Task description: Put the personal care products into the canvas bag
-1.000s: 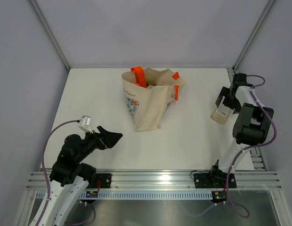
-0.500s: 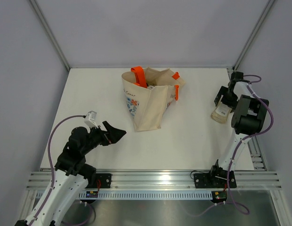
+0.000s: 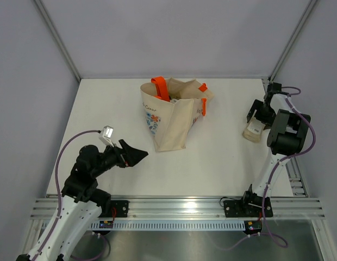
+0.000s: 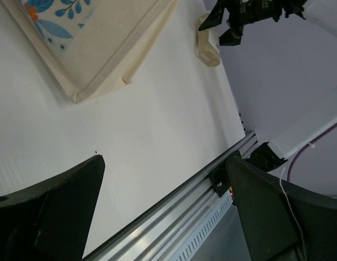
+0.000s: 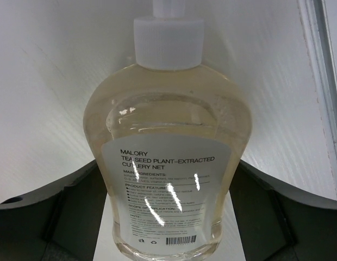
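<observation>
The canvas bag (image 3: 168, 122), beige with orange handles (image 3: 159, 87) and a floral print, stands at the back middle of the table. Its lower corner shows in the left wrist view (image 4: 98, 43). A pale beige bottle (image 3: 253, 132) with a white label lies flat at the right edge. It also shows in the left wrist view (image 4: 207, 46). My right gripper (image 3: 255, 123) has closed on that bottle, with a finger on each side. My left gripper (image 3: 137, 155) is open and empty, well above the table left of the bag. The other bottles are not visible on the table.
The aluminium rail (image 3: 179, 206) runs along the table's near edge and shows in the left wrist view (image 4: 201, 185). The right table edge and its frame (image 5: 320, 81) lie close beside the bottle. Grey walls close the back and sides.
My left gripper has moved a little right and forward toward the bag. My right wrist has shifted down over the pale bottle. The bag and bottle have not moved.
</observation>
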Robot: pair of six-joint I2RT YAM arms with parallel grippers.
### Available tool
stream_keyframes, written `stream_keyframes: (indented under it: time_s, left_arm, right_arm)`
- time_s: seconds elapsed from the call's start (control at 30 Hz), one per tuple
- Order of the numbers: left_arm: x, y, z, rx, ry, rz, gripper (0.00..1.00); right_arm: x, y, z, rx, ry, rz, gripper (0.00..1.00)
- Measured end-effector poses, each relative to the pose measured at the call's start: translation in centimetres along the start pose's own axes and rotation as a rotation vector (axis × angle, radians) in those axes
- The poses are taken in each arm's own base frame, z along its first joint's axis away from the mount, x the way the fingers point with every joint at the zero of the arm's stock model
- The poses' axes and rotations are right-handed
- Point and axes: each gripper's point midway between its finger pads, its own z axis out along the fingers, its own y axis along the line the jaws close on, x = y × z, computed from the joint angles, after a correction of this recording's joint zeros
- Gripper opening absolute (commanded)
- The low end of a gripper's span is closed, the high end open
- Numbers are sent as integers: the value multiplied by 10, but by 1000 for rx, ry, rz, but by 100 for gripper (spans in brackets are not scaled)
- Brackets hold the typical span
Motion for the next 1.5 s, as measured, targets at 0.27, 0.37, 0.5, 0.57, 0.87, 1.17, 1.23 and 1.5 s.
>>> stream_keyframes:
  time_s: [0.27,0.37,0.5,0.57,0.87,1.17,1.23,1.5]
  left_arm:
    - [8,-37,2,148,84,-8,96]
    - [22,-56,6,204,152,7,97]
    - [52,-81,17,243,274,49,99]
    - [69,-96,26,241,338,87,99]
    - [102,-149,90,214,420,250,99]
    - [106,-146,119,176,408,331,99]
    - [105,-144,120,169,399,340,99]
    - [106,-146,143,123,402,468,99]
  right_arm:
    - [19,17,-11,-179,56,-17,0]
    - [33,25,-23,-267,80,-38,0]
    - [45,38,-51,-394,77,-79,0]
    - [47,44,-65,-451,67,-107,0]
    - [53,72,-112,-672,13,-187,0]
    - [61,74,-111,-703,17,-212,11]
    - [60,73,-111,-701,11,-235,17]
    - [39,67,-136,-652,-136,-355,81]
